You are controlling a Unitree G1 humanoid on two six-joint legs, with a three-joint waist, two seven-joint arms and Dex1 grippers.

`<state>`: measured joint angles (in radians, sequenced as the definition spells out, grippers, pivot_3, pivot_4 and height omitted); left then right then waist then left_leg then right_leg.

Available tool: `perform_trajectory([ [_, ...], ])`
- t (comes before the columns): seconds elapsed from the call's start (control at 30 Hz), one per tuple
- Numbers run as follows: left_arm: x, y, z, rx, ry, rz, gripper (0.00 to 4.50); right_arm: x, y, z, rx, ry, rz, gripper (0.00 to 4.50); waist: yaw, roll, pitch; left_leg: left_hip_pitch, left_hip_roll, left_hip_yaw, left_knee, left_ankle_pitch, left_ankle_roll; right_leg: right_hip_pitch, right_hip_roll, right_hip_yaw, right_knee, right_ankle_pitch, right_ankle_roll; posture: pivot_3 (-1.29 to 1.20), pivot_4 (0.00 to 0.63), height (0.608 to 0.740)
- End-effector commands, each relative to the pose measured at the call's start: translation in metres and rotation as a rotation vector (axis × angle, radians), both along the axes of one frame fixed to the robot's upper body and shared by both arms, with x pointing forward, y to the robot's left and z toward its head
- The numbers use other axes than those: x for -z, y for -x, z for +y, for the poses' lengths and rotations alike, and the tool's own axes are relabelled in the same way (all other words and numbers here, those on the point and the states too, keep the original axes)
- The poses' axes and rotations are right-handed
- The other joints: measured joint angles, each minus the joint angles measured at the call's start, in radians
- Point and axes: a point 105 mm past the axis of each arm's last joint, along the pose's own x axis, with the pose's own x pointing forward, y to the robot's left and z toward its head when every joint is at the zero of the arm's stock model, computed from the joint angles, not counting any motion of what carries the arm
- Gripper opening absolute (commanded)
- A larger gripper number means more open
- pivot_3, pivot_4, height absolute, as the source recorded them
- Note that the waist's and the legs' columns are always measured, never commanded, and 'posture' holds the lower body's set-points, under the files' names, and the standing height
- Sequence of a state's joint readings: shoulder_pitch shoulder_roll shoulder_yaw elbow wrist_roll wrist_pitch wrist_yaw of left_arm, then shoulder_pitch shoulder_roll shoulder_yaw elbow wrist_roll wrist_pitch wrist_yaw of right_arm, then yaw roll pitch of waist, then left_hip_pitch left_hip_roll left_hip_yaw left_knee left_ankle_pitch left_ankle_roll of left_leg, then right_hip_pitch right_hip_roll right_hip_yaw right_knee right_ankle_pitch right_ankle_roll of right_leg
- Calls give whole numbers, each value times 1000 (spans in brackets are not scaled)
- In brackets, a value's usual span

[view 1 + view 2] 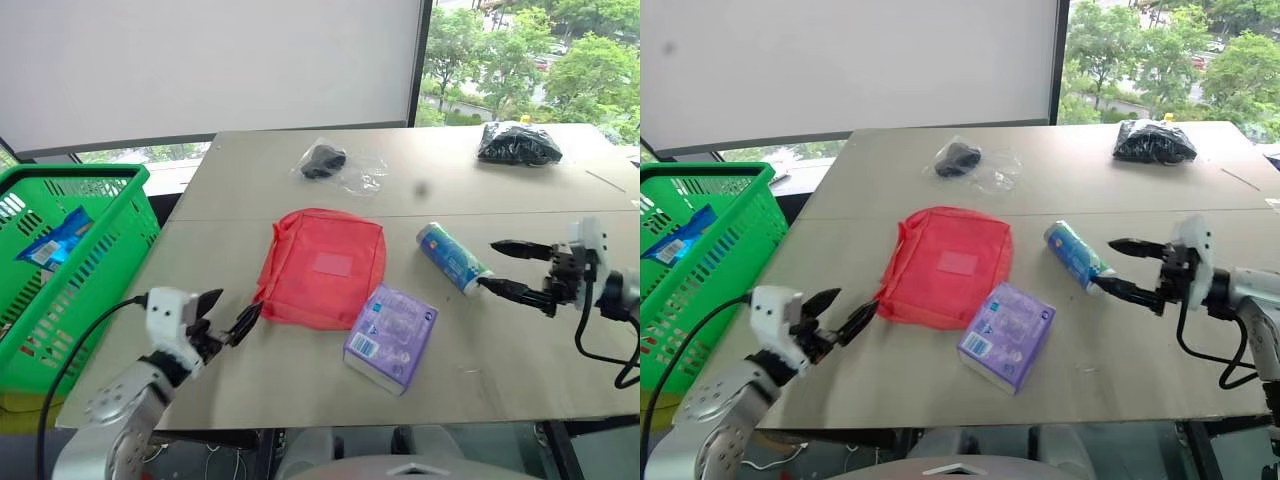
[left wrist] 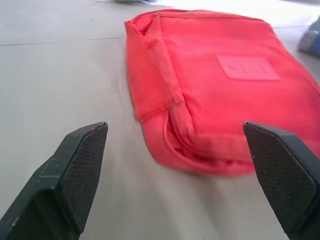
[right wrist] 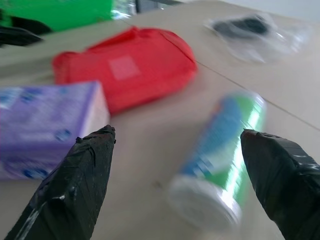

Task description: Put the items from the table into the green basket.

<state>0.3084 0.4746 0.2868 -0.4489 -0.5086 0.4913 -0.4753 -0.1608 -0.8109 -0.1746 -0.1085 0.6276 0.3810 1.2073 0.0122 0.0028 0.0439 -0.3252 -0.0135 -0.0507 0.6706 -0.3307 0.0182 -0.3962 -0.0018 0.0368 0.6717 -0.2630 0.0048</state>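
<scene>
A flat red pouch [image 1: 322,266] lies mid-table with a purple packet [image 1: 390,335] against its near right corner. Right of them lies a green-blue tube [image 1: 452,257], white cap toward me. My left gripper [image 1: 232,314] stands open just left of the pouch's near corner, nothing between its fingers [image 2: 75,175]. My right gripper [image 1: 500,266] is open too, pointing at the tube's cap end, fingers [image 3: 75,190] on either side and apart from it. Two bags of black objects lie farther back, one clear [image 1: 335,164], one dark [image 1: 518,145]. The green basket [image 1: 60,270] stands at the table's left.
A blue packet [image 1: 55,240] lies inside the basket. The table [image 1: 250,390] has a seam across it behind the pouch, and its near edge runs just under both arms. Black cables trail from both wrists. Windows stand behind the table's far edge.
</scene>
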Motion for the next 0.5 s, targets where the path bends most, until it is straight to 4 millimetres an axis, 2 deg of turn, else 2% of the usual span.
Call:
perform_trajectory([
  [0.03,32,-8,-14,-14,-59,159,4478,-24,12,40,-138,-19,-56,4275,0,0,0,0,0,0,0,0,0,0,0,0,0,0,0,-20,14,740],
  [0.17,51,-16,-30,-58,-3,273,4478,-34,20,65,-204,-39,-76,4275,3,-2,-1,1,0,-3,1,0,0,0,-1,-2,0,0,0,-25,10,740],
  [0.27,64,-19,-25,-133,-26,340,4478,-35,26,74,-225,-39,-74,4275,8,1,-4,1,-1,-8,2,0,0,0,-3,-7,-1,0,0,-25,10,740],
  [0.3,65,-20,-23,-160,-26,346,3939,-34,27,74,-227,-33,-73,4500,9,4,-6,1,-2,-8,2,0,0,0,-3,-8,-1,0,0,-31,9,740],
  [0.37,66,-22,-24,-159,-48,347,3272,-33,28,75,-226,-24,-72,4500,8,5,-8,1,-3,-9,2,0,-1,1,-4,-8,-1,0,0,-31,9,740],
  [0.5,67,-22,-26,-142,-79,346,1616,-33,28,75,-225,1,-83,4500,1,9,-10,1,-3,-8,2,0,-1,5,-3,-8,-1,0,0,-37,7,740],
])
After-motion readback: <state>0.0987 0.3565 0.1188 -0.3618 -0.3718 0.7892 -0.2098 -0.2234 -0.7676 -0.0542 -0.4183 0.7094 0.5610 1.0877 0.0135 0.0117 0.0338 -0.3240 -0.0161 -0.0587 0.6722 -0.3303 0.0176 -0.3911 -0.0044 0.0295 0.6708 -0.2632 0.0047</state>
